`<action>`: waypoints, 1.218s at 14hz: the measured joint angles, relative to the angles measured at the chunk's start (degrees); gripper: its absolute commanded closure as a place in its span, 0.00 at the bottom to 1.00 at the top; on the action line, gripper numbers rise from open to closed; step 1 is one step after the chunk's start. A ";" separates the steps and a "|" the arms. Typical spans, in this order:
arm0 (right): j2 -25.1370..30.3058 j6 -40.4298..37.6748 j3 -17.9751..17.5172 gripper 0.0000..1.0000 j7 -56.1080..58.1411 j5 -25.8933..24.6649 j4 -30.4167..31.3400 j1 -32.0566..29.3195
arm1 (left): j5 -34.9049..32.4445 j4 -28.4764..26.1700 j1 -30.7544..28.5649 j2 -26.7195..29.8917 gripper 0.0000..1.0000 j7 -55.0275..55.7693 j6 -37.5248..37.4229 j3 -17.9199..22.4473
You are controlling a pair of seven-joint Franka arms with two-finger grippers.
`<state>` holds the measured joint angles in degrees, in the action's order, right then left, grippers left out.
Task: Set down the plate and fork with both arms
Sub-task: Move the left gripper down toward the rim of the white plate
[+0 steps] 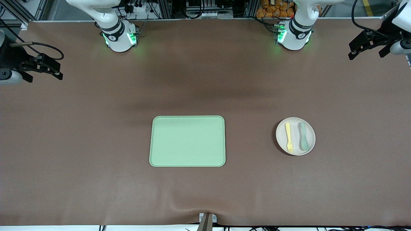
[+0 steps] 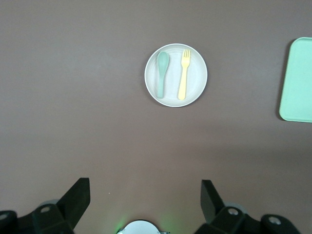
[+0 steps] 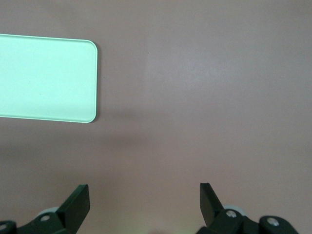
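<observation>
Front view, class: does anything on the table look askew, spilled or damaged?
Nothing stands out. The pale-yellow plastic fork and grey-green plastic spoon lie side by side on the round off-white plate; the rectangular light-green tray sits square.

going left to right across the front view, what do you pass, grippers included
right gripper → green tray → plate, with the fork and then the spoon lying on it → left gripper
</observation>
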<state>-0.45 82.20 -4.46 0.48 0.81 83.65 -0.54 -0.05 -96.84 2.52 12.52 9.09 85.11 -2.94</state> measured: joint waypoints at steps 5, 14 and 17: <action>0.00 -0.10 0.01 0.00 0.01 0.00 0.00 -0.01 | 1.57 0.62 -0.09 -0.74 0.00 0.12 -0.54 0.42; 0.00 -0.40 0.03 0.00 0.04 0.00 0.00 -0.01 | 1.32 -0.22 -1.51 -9.06 0.00 0.00 4.09 0.97; 0.00 -0.40 0.03 0.00 0.05 0.00 0.00 -0.02 | 1.31 -6.58 -1.78 -12.43 0.00 -0.01 15.24 0.97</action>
<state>-0.45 81.80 -4.42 0.53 0.82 83.65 -0.55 1.25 -103.42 0.74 0.08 9.08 100.35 -1.97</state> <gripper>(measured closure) 0.000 0.000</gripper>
